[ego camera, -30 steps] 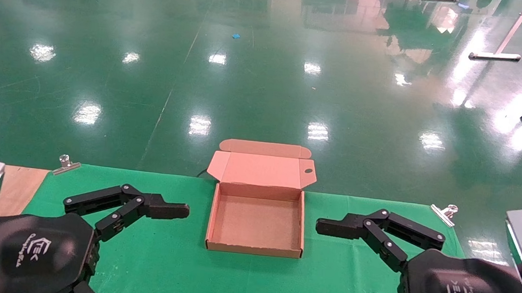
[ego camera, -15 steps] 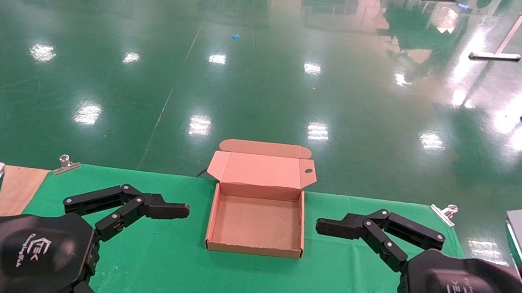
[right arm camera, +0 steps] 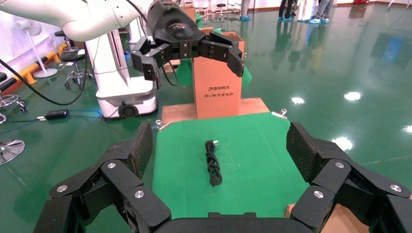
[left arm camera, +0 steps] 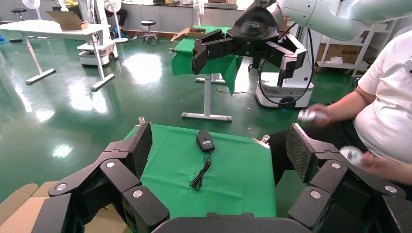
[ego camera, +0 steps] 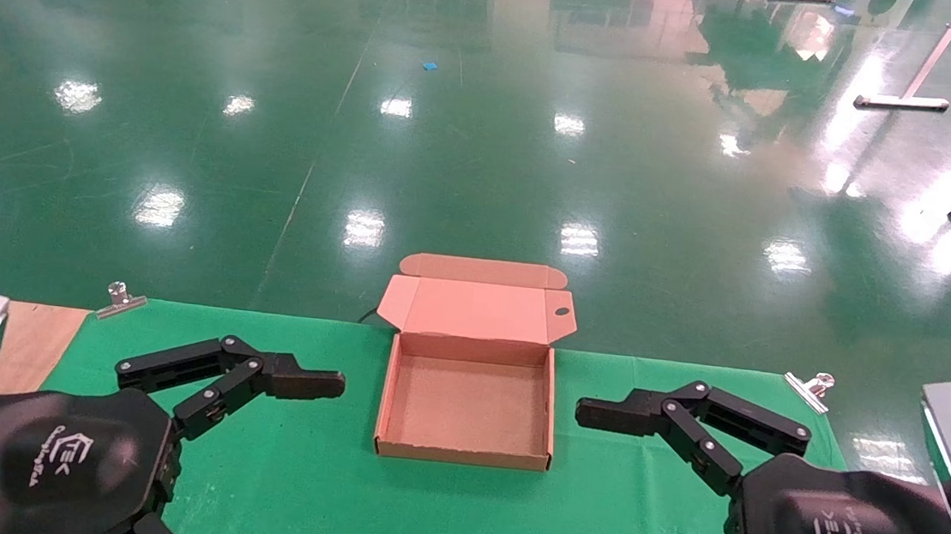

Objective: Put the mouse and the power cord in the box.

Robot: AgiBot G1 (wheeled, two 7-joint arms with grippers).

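Observation:
The box (ego camera: 463,453) lies open in the middle of the green cloth, its lid (ego camera: 476,308) folded back past the far table edge, nothing inside. My left gripper (ego camera: 310,384) hovers left of it and my right gripper (ego camera: 605,414) right of it, both pointing at the box. In the left wrist view the left gripper (left arm camera: 219,145) is open, and beyond it the mouse (left arm camera: 204,141) rests on the cloth with its thin wire (left arm camera: 200,175) trailing. The right gripper (right arm camera: 221,148) is open too, with the bundled power cord (right arm camera: 213,165) on the cloth ahead. Some of the mouse's wire shows at the bottom of the head view.
Metal clips (ego camera: 121,299) (ego camera: 809,389) pin the cloth at the far corners. Bare wood (ego camera: 34,340) shows at the table's left end. A seated person (left arm camera: 384,111) is beside the mouse's end of the table. A tall carton (right arm camera: 217,82) stands beyond the cord's end.

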